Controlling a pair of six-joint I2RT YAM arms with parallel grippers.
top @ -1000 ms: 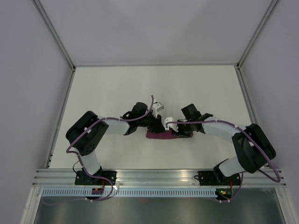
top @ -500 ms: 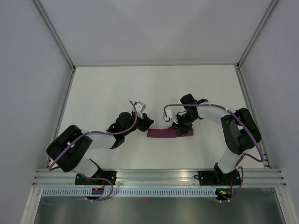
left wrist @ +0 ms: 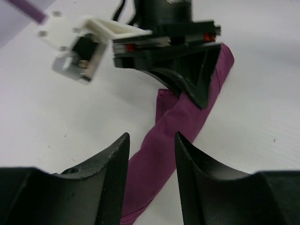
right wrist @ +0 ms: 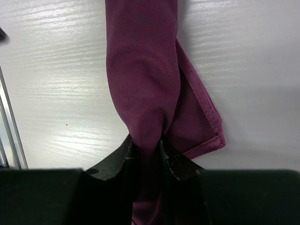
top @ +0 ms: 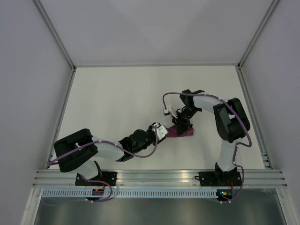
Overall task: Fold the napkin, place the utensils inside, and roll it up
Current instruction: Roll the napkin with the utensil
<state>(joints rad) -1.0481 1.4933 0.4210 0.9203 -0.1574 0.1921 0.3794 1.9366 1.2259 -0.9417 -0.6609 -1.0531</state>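
Napkin (right wrist: pixel 143 70): rolled into a magenta tube, lying on the white worktop (top: pixel 117 93), right of centre.
Right tool (right wrist: pixel 146 143): pinched tight on one end of the roll.
Left tool (left wrist: pixel 151 145): fingers parted, other end showing between them.

The left arm (top: pixel 107 150) and the right arm (top: pixel 206 100) have white links, bulky black joints and thin purple cables (top: pixel 171 94) — black bases (top: pixel 96 179) at 6 o'clock.
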